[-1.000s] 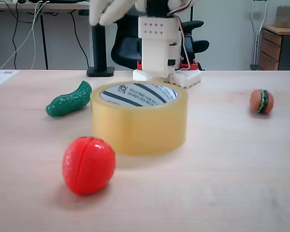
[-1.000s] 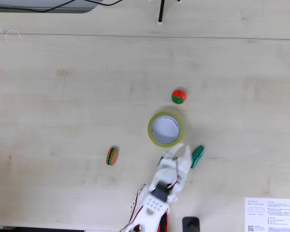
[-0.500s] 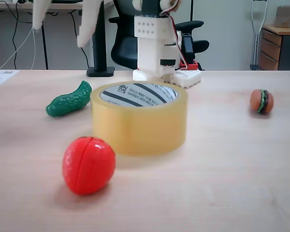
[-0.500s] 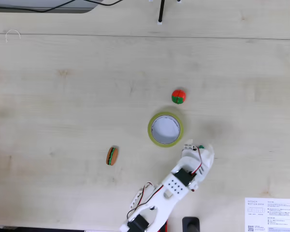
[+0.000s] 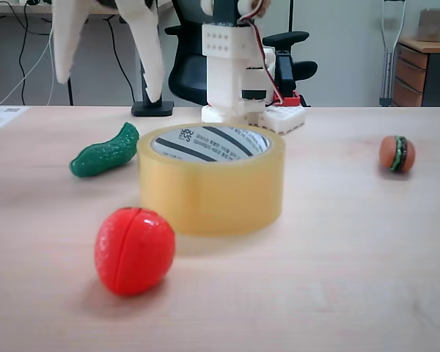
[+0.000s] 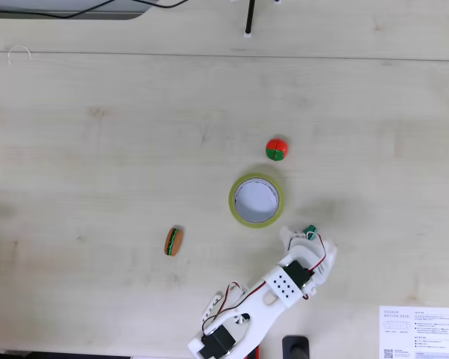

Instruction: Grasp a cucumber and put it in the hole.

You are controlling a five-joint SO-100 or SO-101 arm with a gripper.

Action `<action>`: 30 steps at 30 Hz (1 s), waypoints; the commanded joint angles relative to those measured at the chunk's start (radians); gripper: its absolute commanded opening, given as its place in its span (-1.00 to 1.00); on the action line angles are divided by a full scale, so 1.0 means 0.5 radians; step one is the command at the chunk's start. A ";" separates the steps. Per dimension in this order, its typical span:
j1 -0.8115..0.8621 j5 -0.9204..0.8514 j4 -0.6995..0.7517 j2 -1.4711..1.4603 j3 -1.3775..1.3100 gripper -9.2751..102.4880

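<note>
Approach step. The gripper [image 5: 110, 81] hangs with fingers spread above the toy cucumber [image 5: 105, 152], which lies on the table [image 5: 352, 242] just beside the packing-tape roll [image 5: 211, 180]; its hole [image 6: 255, 200] is empty. Next: descend astride the cucumber, then close.

Black print runs round the white core of the tape roll [image 5: 211, 178], too small to read; likewise the sheet [image 6: 419, 330] at the surface's corner.
</note>
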 commanded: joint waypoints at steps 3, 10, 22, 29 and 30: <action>0.028 0.261 0.046 -0.080 0.003 -0.13; 0.034 0.497 0.058 -0.273 0.003 -0.07; 0.095 0.497 -0.067 -0.549 -0.061 -0.17; 0.126 0.497 -0.141 -0.693 -0.123 -0.17; 0.126 0.497 -0.144 -0.715 -0.135 -0.17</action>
